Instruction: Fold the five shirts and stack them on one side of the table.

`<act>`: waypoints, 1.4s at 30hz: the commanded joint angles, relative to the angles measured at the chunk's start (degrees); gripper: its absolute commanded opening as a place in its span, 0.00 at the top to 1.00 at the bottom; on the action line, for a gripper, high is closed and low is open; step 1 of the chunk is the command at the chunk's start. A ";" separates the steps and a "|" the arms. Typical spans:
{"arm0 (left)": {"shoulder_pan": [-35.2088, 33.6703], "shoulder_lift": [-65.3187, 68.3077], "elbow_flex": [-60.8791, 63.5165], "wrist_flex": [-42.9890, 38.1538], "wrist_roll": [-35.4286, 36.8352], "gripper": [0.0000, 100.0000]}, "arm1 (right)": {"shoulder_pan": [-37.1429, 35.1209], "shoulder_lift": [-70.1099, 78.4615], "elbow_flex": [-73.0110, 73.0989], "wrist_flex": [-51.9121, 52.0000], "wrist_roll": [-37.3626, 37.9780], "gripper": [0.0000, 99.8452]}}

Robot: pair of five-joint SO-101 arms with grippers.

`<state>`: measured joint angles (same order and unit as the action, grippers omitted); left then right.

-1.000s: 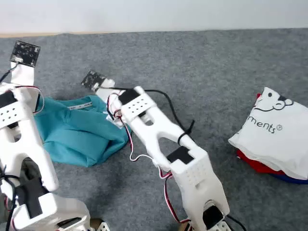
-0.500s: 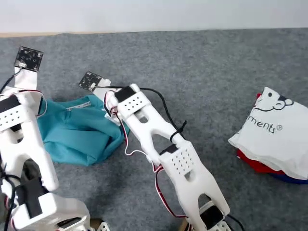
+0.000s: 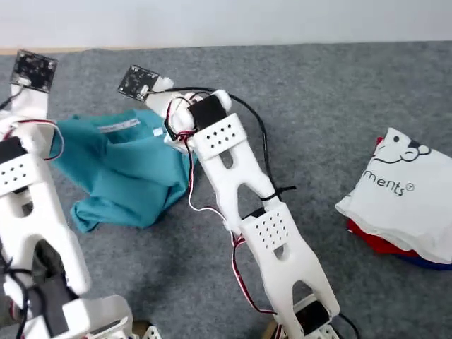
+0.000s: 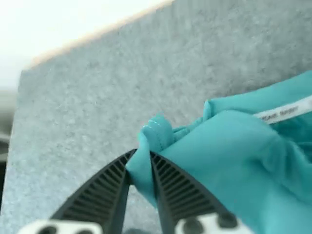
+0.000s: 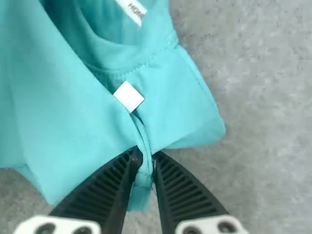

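Observation:
A teal shirt [image 3: 127, 169] lies crumpled at the left of the grey table, its collar edge lifted between the two arms. My left gripper [image 4: 140, 165] is shut on a fold of the teal shirt [image 4: 234, 161] at its left shoulder. My right gripper [image 5: 144, 163] is shut on the hem of the teal shirt [image 5: 73, 112] near a small white tag [image 5: 128, 94]. In the high view the left gripper [image 3: 51, 134] is at the shirt's left corner and the right gripper [image 3: 169, 131] at its right corner.
A stack of folded shirts [image 3: 402, 205] sits at the right edge, a white printed one on top with red and blue ones beneath. Grey felt table [image 3: 318, 106] stretches open between the arms and the stack. A pale wall runs along the far edge.
Both arms have risen with the shirt's corners, pulling the collar edge up and stretching the teal shirt out; its lower part trails behind.

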<state>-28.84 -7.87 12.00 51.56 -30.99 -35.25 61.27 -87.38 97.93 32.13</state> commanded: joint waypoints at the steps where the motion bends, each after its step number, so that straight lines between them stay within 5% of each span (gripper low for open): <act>1: 1.58 -3.60 0.84 0.97 -0.35 1.00 | 0.57 2.77 -2.90 1.19 0.35 0.99; 7: 1.85 -4.04 6.73 0.53 -0.35 1.00 | 0.84 11.91 -3.25 1.36 -0.53 0.97; 14: 1.67 -3.78 8.48 0.53 -0.35 1.00 | 2.07 11.30 -3.08 4.62 -12.13 0.75; 42: 1.85 -3.60 13.67 -8.70 -0.70 1.00 | 4.00 10.07 4.57 4.88 -13.01 0.78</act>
<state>-27.43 -9.10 25.36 45.58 -30.99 -31.38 74.73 -83.43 100.40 19.56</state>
